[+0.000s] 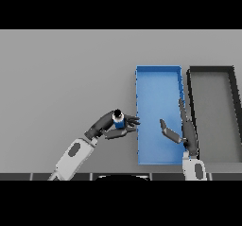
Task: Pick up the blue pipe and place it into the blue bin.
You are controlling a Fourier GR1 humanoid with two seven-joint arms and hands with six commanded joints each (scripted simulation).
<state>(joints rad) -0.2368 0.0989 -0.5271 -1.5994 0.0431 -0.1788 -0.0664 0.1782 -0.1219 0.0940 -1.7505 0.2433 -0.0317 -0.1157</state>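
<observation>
Holding the blue pipe (118,121) pinched between the fingers and thumb of my left hand (109,126), I have it just beside the near left wall of the blue bin (158,71), upright so it should clear the rim. My right hand (182,131) hangs over the bin's right side, fingers straight, holding nothing, near the black bin (211,70).

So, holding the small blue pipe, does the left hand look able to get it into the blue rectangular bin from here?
Probably yes: the left hand, curled round the small blue pipe, sits just beside the blue rectangular bin, with nothing between them.
</observation>
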